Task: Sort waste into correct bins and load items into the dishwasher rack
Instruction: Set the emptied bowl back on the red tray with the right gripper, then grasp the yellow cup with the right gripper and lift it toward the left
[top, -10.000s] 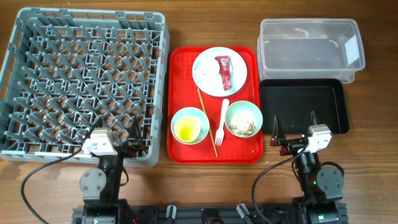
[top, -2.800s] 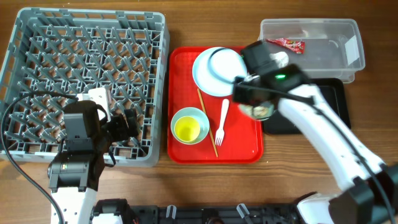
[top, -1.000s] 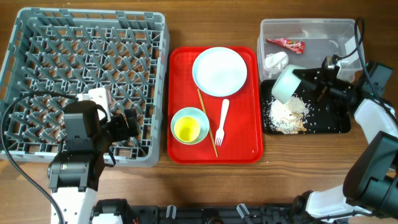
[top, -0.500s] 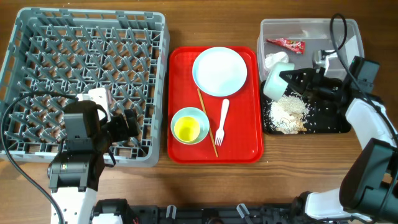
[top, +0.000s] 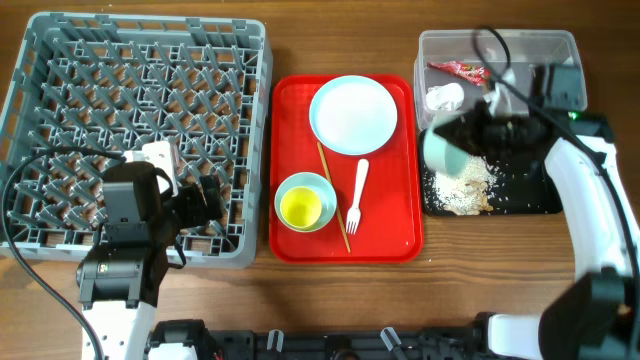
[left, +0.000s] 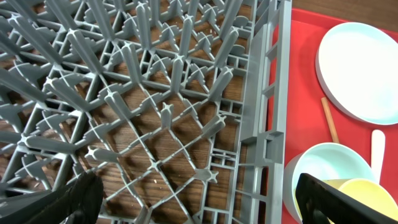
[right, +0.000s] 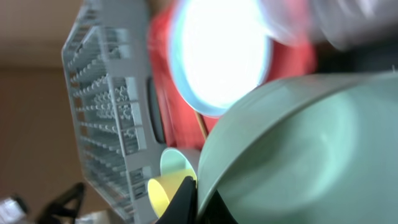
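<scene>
Rice-like food scraps (top: 462, 185) lie heaped in the black tray's (top: 520, 200) left half, near the table's (top: 450, 290) right edge. Overhead, the right gripper (top: 474, 134) pinches the rim of a pale-blue bowl (top: 443, 150), tipped on its side over that tray's far left corner. The clear tub (top: 440, 42) in the table's far right corner holds the red wrapper (top: 458, 69) and white napkin (top: 445, 97). The red serving tray (top: 390, 235), mid-table, bears the plate (top: 353, 114), fork (top: 357, 195), chopstick (top: 333, 197) and a second bowl (top: 305, 185) with the yellow cup (top: 300, 208) inside. The left gripper (top: 212, 203) hangs over the rack's (top: 135, 130) near right corner.

Left wrist: its fingers (left: 68, 196) stand spread wide, holding nothing, above the lattice.

Right wrist: dark fingers (right: 185, 198) clamp the bowl's rim; plate and rack blur beyond.
</scene>
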